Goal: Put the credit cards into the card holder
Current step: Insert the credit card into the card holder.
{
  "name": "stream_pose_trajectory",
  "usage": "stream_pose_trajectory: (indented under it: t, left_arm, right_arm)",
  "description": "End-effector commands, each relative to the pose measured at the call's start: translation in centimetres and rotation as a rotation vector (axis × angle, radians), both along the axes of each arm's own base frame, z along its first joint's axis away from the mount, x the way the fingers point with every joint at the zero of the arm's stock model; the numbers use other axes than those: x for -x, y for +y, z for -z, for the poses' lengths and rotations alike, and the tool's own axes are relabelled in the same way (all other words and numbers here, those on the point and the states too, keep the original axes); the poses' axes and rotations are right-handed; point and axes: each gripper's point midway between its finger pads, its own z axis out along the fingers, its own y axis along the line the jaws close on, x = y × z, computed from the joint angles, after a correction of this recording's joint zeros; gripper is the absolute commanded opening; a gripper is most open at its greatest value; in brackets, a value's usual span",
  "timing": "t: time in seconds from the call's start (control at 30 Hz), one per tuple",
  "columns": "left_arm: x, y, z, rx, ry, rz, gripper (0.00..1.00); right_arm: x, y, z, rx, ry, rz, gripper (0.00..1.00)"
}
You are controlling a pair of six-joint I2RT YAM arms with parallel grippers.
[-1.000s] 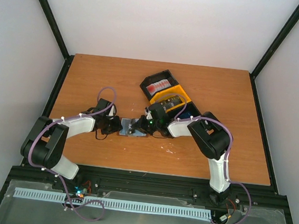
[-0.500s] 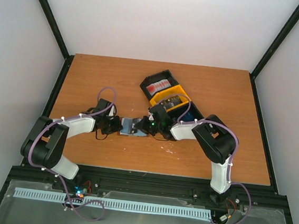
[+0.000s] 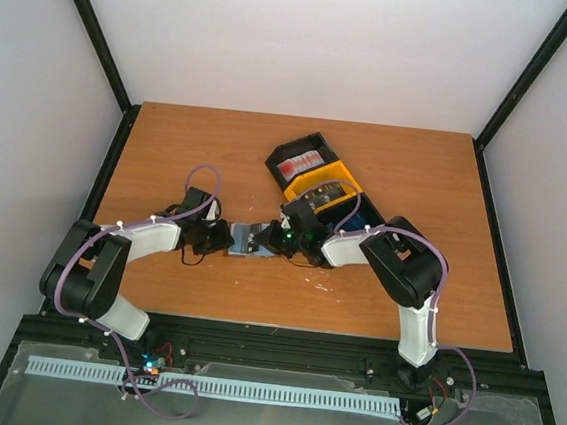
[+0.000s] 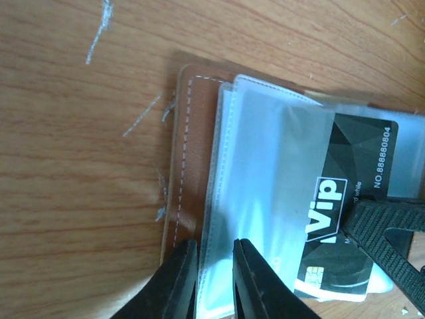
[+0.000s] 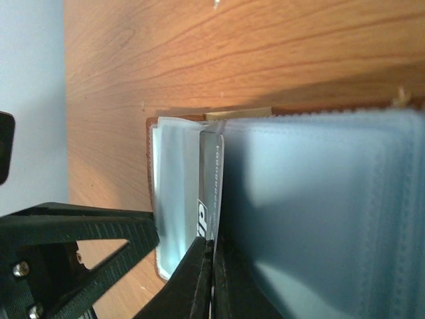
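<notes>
The brown card holder (image 4: 189,166) lies open on the table, its clear sleeves (image 4: 265,173) fanned out. My left gripper (image 4: 216,276) is partly open around the edge of those sleeves, pinning the holder (image 3: 249,240). A black credit card (image 4: 352,199) marked VIP sits partly inside a sleeve. My right gripper (image 5: 212,262) is shut on that card's edge (image 5: 211,179), with the card standing on edge between the sleeves (image 5: 319,199). From above, the left gripper (image 3: 224,238) and right gripper (image 3: 275,240) meet at the holder from opposite sides.
Behind the right arm sit a black bin (image 3: 300,162) holding red-and-white cards and a yellow bin (image 3: 328,190) holding dark cards. The left gripper's finger (image 5: 73,229) shows at the lower left of the right wrist view. Black frame rails edge the table.
The right arm's elbow swung out to the right and came partly back, while its gripper stayed at the holder. The left arm has held still.
</notes>
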Motion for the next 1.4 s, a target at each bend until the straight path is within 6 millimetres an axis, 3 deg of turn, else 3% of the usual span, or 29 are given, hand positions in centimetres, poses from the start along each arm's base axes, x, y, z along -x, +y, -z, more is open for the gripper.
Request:
stream_pose_trajectory:
  t: [0.0, 0.23, 0.57, 0.8, 0.87, 1.07, 1.37]
  left_arm:
    - [2.5, 0.4, 2.6, -0.024, 0.105, 0.021, 0.19]
    - [2.6, 0.5, 2.6, -0.024, 0.109, 0.013, 0.2]
    - [2.4, 0.9, 2.5, -0.047, 0.103, -0.005, 0.21]
    - [2.4, 1.1, 2.4, -0.056, 0.094, -0.008, 0.21]
    - [2.3, 1.0, 2.3, -0.053, 0.091, -0.006, 0.21]
    - [2.1, 0.9, 2.3, -0.052, 0.088, 0.001, 0.22]
    - [2.1, 1.0, 2.3, -0.057, 0.088, 0.004, 0.22]
  right_arm:
    - [0.6, 0.3, 2.5, 0.057, 0.036, 0.02, 0.03]
    - [0.8, 1.2, 2.6, 0.046, 0.024, 0.013, 0.04]
    - [1.1, 1.4, 1.8, 0.075, 0.007, -0.042, 0.16]
    - [1.2, -0.6, 1.2, 0.223, 0.011, -0.031, 0.39]
    - [1.1, -1.1, 1.2, 0.265, 0.008, -0.023, 0.41]
    - [0.1, -1.6, 0.9, 0.358, -0.014, -0.027, 0.42]
    - [0.7, -0.2, 3.2, 0.371, 0.049, -0.115, 0.33]
